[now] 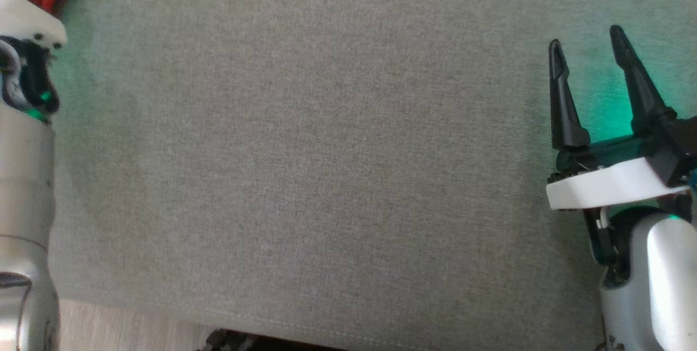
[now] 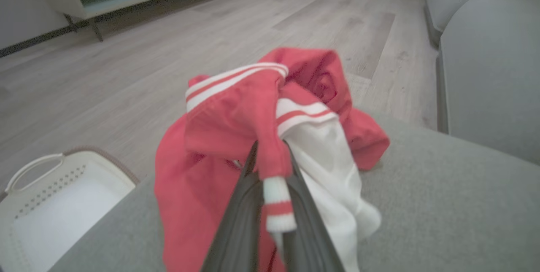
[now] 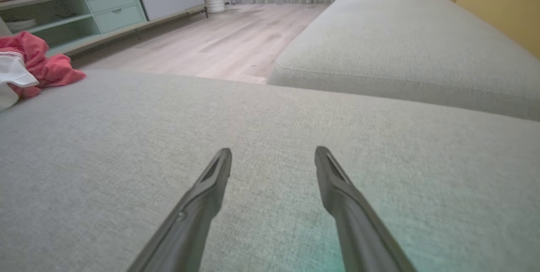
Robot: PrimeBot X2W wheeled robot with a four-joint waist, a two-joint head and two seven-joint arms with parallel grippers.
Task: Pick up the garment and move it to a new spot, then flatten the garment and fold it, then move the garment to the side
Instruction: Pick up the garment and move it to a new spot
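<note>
Garment [image 2: 219,137] is lying bunched at the far left of the gray cushion [image 1: 326,149], where your left hand [image 2: 270,150] is clamping its red, white-banded cuff [image 2: 276,204]; your right hand [image 1: 586,36] is hovering at the right, fingers standing apart above the cushion.

Matt woven grey cloth cushion [image 1: 326,149], soft red-and-white cloth garment [image 2: 228,124], pale wood-grain floor [image 2: 168,52]

Grey sofa [image 3: 400,44]; pale wood floor [image 3: 219,48]
</note>
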